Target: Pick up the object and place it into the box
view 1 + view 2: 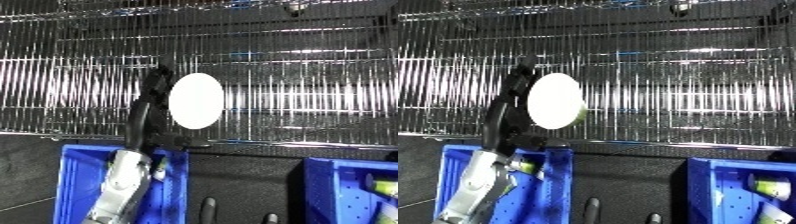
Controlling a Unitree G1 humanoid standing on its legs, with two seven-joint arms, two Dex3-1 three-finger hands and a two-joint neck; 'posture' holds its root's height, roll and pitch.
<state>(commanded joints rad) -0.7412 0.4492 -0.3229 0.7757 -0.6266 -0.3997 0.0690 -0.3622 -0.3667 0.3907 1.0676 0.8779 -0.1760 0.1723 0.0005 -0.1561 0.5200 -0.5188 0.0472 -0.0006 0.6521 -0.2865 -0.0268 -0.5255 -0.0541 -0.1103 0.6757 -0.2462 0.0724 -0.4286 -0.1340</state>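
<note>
My left hand (153, 95) is up over the silver wire-grid shelf (302, 100), its black fingers (516, 80) nearly straight along the left edge of the smooth white oval object (195, 100), which shows face-on above the middle of the shelf, nearer its front edge than its back; whether it hangs clear of the wires or rests on them I cannot tell. In the right eye view a greenish rim shows along the object's lower right side, so I judge it a paper cup seen end-on, probably light, with a slick face that offers little purchase. Best hold, by my estimate: across the rim, thumb opposing fingers at the edge, not on the broad face. Slip or rotation in the pinch looks like the main risk. The blue plastic bin (75, 180) lies below my forearm, past the shelf's front edge. A second blue bin (351, 192) sits at lower right. My right hand's fingertips are visible at the bottom edge, between the two bins.
</note>
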